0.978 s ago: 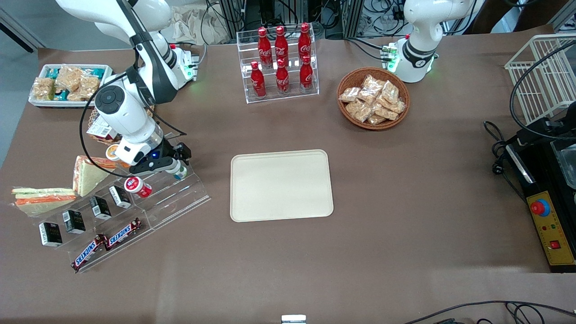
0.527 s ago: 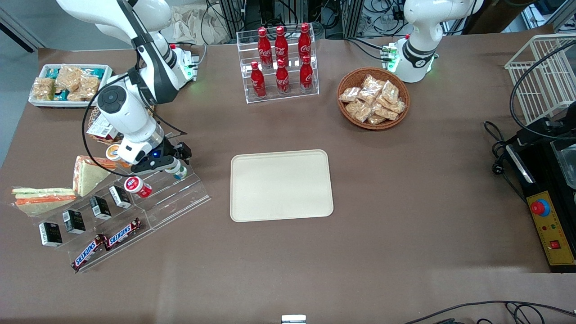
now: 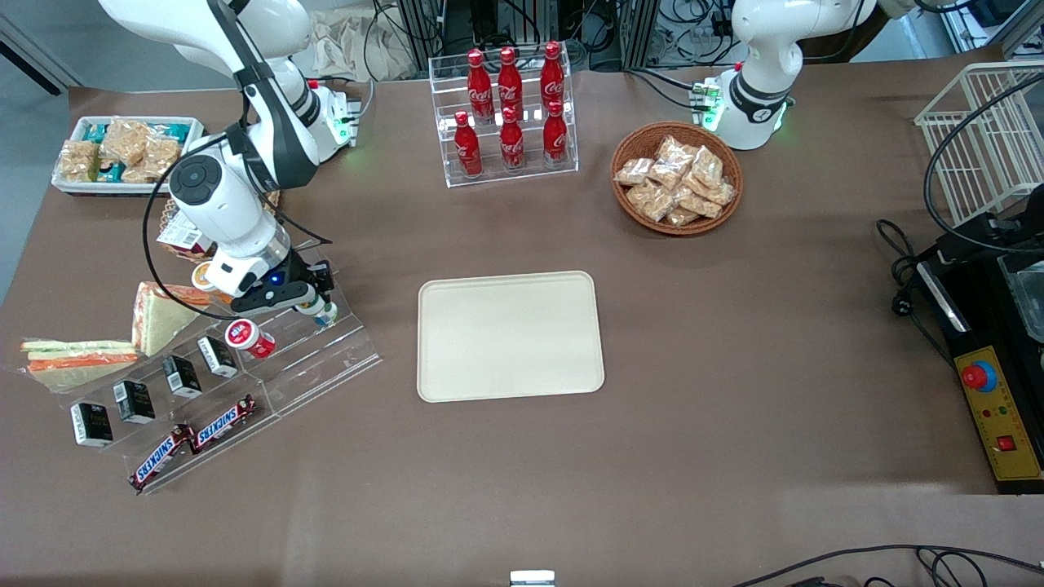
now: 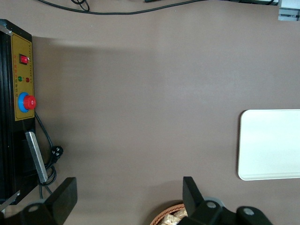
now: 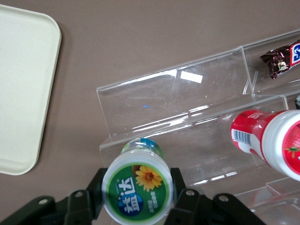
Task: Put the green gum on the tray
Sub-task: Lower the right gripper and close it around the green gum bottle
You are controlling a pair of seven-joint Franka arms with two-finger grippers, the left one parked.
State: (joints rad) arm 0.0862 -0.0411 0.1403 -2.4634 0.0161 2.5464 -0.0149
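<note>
Gum (image 5: 137, 190) sits pinched in my tool (image 5: 136, 194), one black finger (image 5: 97, 185) pressing each side of the little bottle. I can see its green lid with a yellow flower on it. My tool (image 3: 314, 300) is at the middle step of the clear rack (image 3: 269, 367), toward my working end of the surface (image 3: 734, 342). A red bottle (image 5: 269, 140) stands upright on the rack, near the gum. The tray (image 3: 510, 336) lies flat on the surface beside the rack, apart from the gum.
</note>
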